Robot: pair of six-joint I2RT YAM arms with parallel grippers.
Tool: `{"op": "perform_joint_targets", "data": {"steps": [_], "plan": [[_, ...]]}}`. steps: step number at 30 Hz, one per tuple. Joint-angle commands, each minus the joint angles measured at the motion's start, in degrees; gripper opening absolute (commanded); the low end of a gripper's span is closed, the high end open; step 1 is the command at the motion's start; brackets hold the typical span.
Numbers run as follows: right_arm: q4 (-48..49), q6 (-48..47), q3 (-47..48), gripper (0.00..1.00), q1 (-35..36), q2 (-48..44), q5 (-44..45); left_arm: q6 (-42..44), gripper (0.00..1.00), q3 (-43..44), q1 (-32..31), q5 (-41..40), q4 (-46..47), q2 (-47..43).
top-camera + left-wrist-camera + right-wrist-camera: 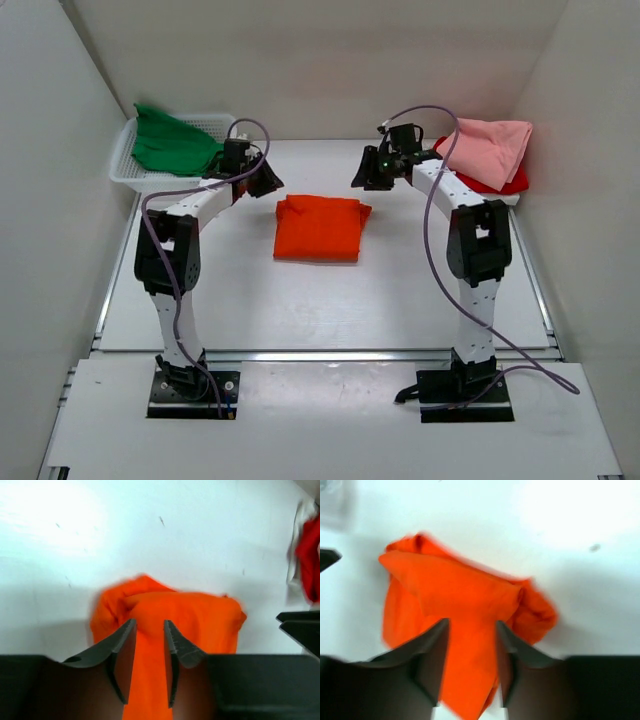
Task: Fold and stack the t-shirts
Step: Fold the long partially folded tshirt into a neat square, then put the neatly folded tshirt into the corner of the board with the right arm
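Left gripper (263,181) and right gripper (362,178) hovered part-open and empty above the folded orange t-shirt (320,228), mid-way across the table (230,295); moving it neatly would likely call for matched grips on both far corners.

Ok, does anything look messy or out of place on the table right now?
Mostly tidy. The green t-shirt is crumpled and spills over the rim of the white basket, unfolded. The orange t-shirt is folded but bunched at one corner. The pink t-shirt sits askew on the red t-shirt.
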Motion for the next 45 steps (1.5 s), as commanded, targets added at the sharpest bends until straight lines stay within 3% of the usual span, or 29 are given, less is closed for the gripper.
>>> {"op": "perform_joint_targets", "data": {"steps": [1,5,11,15,19,21,23,28,30,32,34,35,39,41,45], "plan": [[-4.1,-2.6,9.2,0.43,-1.3,4.6,7.6,-3.7,0.42,5.8,4.1,3.7,4.4,3.5],[-0.8,-0.3,3.9,0.52,-2.0,0.4,10.0,-3.6,0.45,4.6,4.4,4.6,5.7,2.6],[7.5,2.6,-18.5,0.65,0.0,-10.5,9.2,-2.5,0.46,-6.3,0.1,7.2,7.1,-3.6],[10.6,4.8,-26.4,0.71,1.8,-12.7,8.6,-3.1,0.42,-10.7,-3.6,6.8,7.5,-3.9],[12.4,7.4,-26.7,0.78,4.7,-9.8,9.4,-3.4,0.38,-9.7,-6.0,1.9,3.7,0.2],[13.4,9.5,-24.5,0.8,5.6,-7.3,9.2,-3.9,0.37,-9.1,-5.5,2.3,2.0,2.6],[11.9,10.1,-21.7,0.87,6.7,-4.2,8.8,-4.3,0.33,-10.0,-4.3,3.0,2.4,3.6],[9.6,12.1,-13.6,0.89,9.2,4.6,4.6,-4.6,0.29,-12.0,-3.3,2.6,3.5,3.4],[10.9,13.3,-12.9,0.86,9.5,6.1,0.4,-4.7,0.29,-12.4,-3.8,3.3,3.7,3.4],[11.1,13.7,-12.4,0.69,9.5,7.4,-1.6,-4.6,0.29,-12.7,-3.8,3.5,3.9,3.2],[11.5,13.3,-13.0,0.3,9.0,7.4,-3.4,-5.2,0.3,-13.0,-3.8,4.2,4.9,2.5],[12.2,13.3,-13.6,0.0,8.5,7.1,-4.3,-5.0,0.31,-13.0,-3.8,4.7,5.2,2.6],[6.1,3.3,-7.7,0.0,4.9,6.6,-3.8,-5.3,0.34,-13.0,-2.5,8.4,4.6,0.0],[0.1,-8.1,0.4,0.0,3.3,7.0,-1.2,-4.9,0.34,-13.2,-1.3,9.6,4.1,-2.7],[-7.4,-26.4,7.8,0.0,0.3,6.0,10.7,-4.3,0.34,-15.7,-0.5,9.3,3.9,-8.4]]}}
